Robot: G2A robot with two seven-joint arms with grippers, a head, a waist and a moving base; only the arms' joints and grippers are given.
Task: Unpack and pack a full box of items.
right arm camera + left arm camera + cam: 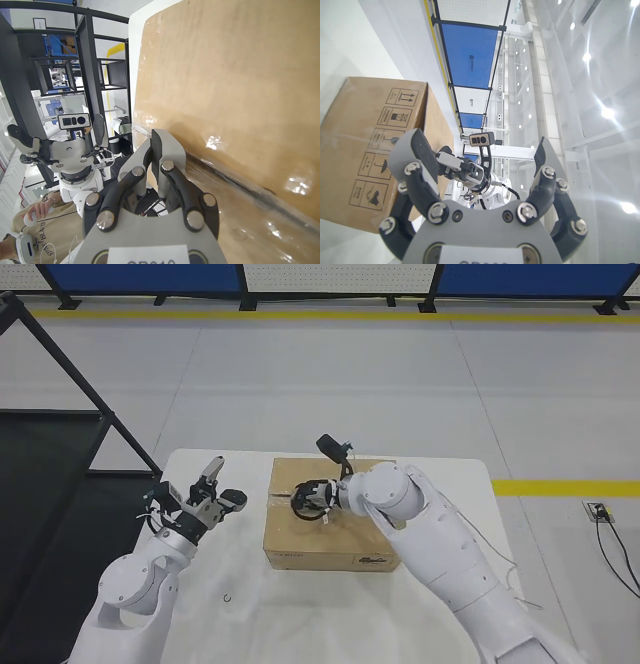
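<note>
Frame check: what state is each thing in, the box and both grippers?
cardboard box: closed, top seam taped over.
left gripper: open, empty, beside the cardboard box.
right gripper: shut, tips over the cardboard box's top near the taped seam.

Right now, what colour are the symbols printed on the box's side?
The symbols are black on the brown box; left wrist view shows them best.

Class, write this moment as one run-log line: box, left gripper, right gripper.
box: closed, taped, on table | left gripper: open, beside box, apart from it | right gripper: shut, at top seam
</note>
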